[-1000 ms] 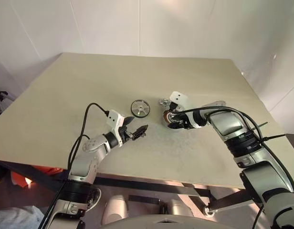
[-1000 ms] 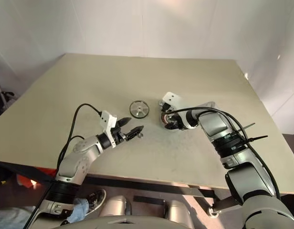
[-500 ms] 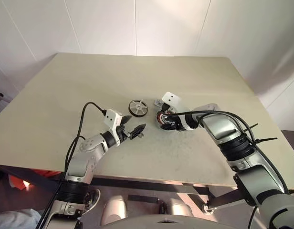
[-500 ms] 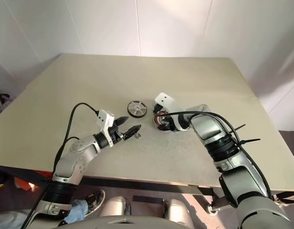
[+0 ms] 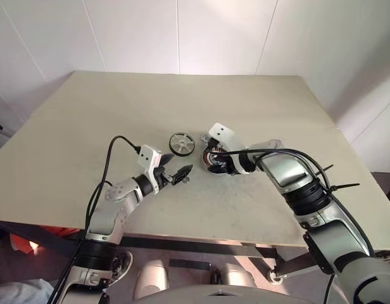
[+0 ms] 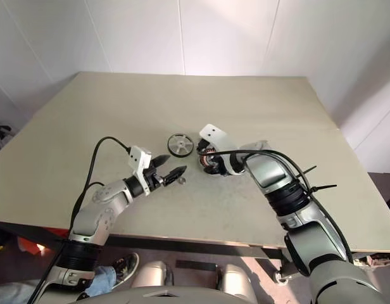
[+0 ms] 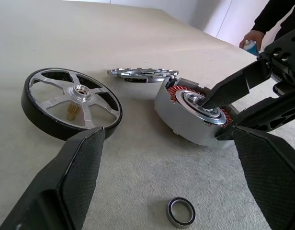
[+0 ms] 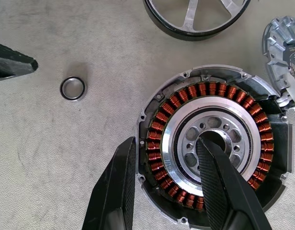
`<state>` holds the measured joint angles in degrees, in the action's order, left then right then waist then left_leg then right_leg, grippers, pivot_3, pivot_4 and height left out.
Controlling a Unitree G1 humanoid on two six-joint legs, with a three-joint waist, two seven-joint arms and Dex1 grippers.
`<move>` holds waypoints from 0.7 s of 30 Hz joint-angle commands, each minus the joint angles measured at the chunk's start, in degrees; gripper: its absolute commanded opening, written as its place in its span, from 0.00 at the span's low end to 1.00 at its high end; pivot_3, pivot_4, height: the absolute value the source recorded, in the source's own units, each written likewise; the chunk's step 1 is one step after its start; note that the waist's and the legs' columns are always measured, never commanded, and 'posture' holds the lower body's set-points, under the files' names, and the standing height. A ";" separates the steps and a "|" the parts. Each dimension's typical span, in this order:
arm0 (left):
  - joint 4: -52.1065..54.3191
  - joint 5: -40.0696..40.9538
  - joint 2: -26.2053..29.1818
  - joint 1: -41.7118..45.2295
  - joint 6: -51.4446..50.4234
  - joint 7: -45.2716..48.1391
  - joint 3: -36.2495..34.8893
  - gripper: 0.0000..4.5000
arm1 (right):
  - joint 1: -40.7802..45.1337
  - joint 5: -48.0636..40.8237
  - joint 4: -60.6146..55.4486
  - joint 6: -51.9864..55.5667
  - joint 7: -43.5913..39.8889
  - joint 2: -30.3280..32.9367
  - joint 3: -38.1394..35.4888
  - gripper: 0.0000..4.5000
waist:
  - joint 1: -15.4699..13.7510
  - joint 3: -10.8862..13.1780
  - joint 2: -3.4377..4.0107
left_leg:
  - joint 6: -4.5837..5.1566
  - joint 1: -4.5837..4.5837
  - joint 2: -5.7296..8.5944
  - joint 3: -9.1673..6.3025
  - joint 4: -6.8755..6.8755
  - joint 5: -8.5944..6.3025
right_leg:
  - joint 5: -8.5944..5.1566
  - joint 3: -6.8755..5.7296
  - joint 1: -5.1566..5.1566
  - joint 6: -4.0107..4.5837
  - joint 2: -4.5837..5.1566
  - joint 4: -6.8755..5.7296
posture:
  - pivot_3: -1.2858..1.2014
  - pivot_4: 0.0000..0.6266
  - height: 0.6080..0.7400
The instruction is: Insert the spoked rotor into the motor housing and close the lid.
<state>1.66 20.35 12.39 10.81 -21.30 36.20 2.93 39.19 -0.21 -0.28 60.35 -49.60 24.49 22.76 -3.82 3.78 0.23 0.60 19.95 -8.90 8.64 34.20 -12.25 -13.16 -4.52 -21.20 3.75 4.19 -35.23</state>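
The spoked rotor (image 5: 181, 143), black-rimmed with silver spokes, lies flat on the table. Just right of it the motor housing (image 8: 209, 89), with copper-red windings, is tipped up on one edge. My right gripper (image 8: 169, 143) is shut on the housing. One finger sits in the pale centre hole and the other is outside the rim. The grey lid (image 7: 142, 74) lies flat just behind the housing. My left gripper (image 5: 181, 173) hovers open and empty in front of the rotor, pointing towards the housing.
A tiny metal ring (image 7: 181, 212) lies on the beige table (image 5: 245, 101) just ahead of the left fingertips. A person's hand (image 7: 249, 39) with a dark sleeve shows beyond the far edge. White walls stand behind the table.
The camera has shifted. My right gripper has drawn the housing a little to the left, closer to the rotor. The left gripper has stayed put.
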 commanded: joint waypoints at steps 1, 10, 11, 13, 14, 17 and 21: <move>2.52 0.79 0.44 0.18 0.12 -0.10 -0.67 1.00 | 0.04 -2.35 -1.62 0.09 -0.27 -2.09 1.82 0.41 | 0.01 0.00 0.00 | 0.00 0.00 0.00 0.00 -0.01 0.00 | 0.03 0.00 0.00 0.05 0.00 0.00 | 0.52 0.00 1.00; 2.71 0.88 0.84 0.02 -0.06 -0.06 -0.74 1.00 | -1.55 -3.04 -4.72 2.27 -0.80 0.77 2.11 0.41 | -0.20 0.00 0.00 | -0.03 -0.02 0.01 -0.01 -0.02 0.01 | 0.03 0.00 0.00 0.06 0.00 0.01 | 0.52 0.00 1.00; 2.69 0.89 0.86 0.01 -0.06 -0.05 -0.73 1.00 | -1.75 -3.29 -5.29 2.72 -0.87 1.07 2.06 0.41 | -0.22 0.00 0.00 | -0.02 -0.01 0.01 -0.01 -0.02 0.01 | 0.05 0.00 0.00 0.09 0.00 0.03 | 0.52 0.00 1.00; 2.65 0.92 0.89 0.00 -0.04 -0.01 -0.68 1.00 | -2.14 -3.76 -6.48 3.61 -0.83 1.55 1.98 0.41 | -0.23 0.00 0.00 | -0.02 0.01 0.01 -0.01 -0.02 0.00 | 0.06 0.00 -0.01 0.10 0.00 0.08 | 0.52 0.00 1.00; 2.53 0.90 0.86 0.05 0.00 0.01 -0.62 1.00 | -2.35 -3.97 -7.00 4.05 -0.72 1.82 1.91 0.41 | -0.25 0.00 0.00 | -0.02 0.03 0.02 -0.01 -0.03 0.00 | 0.05 0.00 -0.01 0.10 0.00 0.11 | 0.52 0.00 1.00; 2.21 0.83 0.78 0.28 0.07 0.09 -0.49 1.00 | -2.84 -4.78 -8.35 5.39 -0.38 2.67 1.52 0.41 | -0.27 0.00 0.00 | -0.04 0.04 0.03 0.00 -0.04 0.00 | 0.05 -0.01 0.03 0.09 0.00 0.23 | 0.52 0.00 1.00; 2.01 0.82 0.82 0.40 0.11 0.25 -0.45 1.00 | -3.90 -5.53 -9.83 6.62 0.05 4.29 1.16 0.41 | -0.43 0.00 0.00 | -0.04 0.05 0.03 0.00 -0.05 -0.02 | 0.04 0.00 0.06 0.07 0.00 0.30 | 0.52 0.00 1.00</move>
<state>1.91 20.36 13.04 10.53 -21.73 36.06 2.89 36.39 -3.53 -8.58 65.49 -48.89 28.17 23.47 -4.25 3.78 0.23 0.56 20.00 -8.87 8.64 34.15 -12.28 -13.12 -4.52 -21.13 3.81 4.19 -34.92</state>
